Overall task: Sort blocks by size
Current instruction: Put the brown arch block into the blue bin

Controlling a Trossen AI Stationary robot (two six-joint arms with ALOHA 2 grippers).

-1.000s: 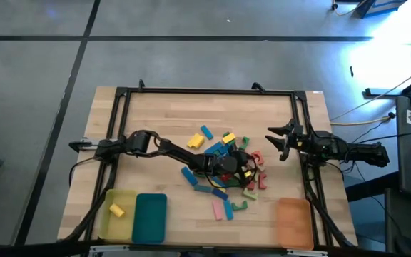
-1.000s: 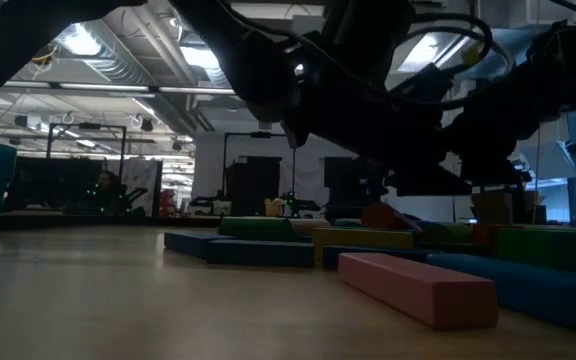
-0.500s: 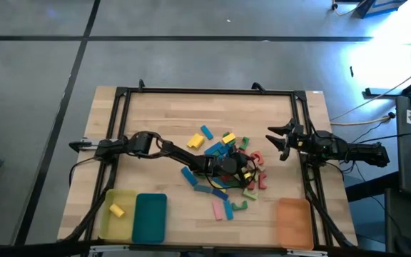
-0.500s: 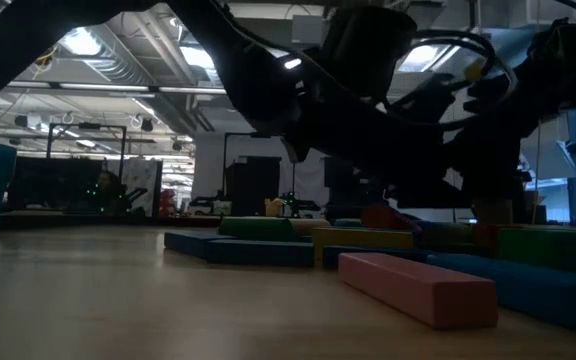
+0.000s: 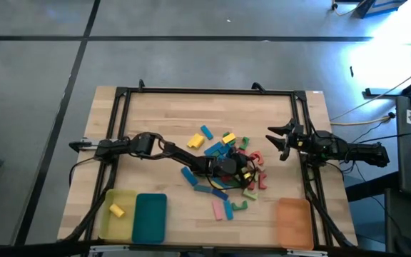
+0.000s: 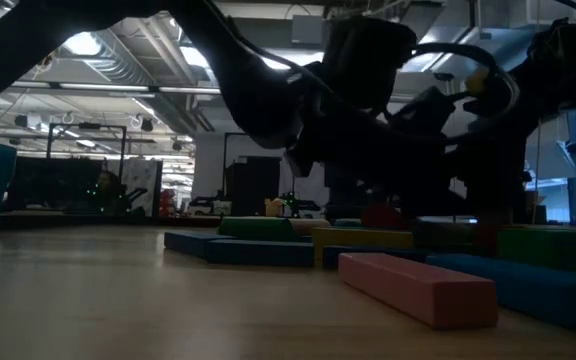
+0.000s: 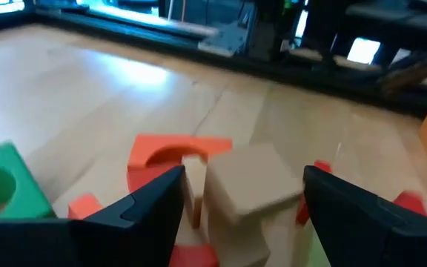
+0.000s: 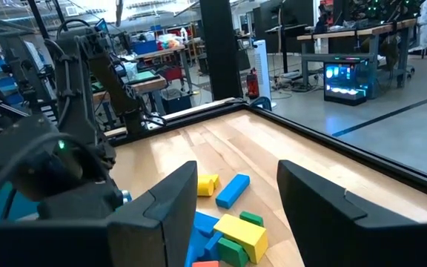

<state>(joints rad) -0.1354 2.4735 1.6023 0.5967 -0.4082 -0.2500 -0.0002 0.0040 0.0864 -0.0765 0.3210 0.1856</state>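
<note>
left arm down in the block pile, right arm waiting at the surface's right edge

a tan cube (image 7: pixel 252 187) sat squarely between the left gripper's (image 7: pixel 243 194) released jaws, inside the blocks (image 5: pixel 227 168) mid-surface; right gripper (image 5: pixel 282 141), jaws spread, hung well apart.

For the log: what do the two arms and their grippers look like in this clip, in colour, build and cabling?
Both arms are black, built of slim jointed segments. The left gripper has two dark, flat, wedge-shaped fingers; the right gripper has the same broad dark fingers. A black cable loops off the left arm near its base, and thin cables hang along it in the low view. A small yellow mark shows near the left gripper.
</note>
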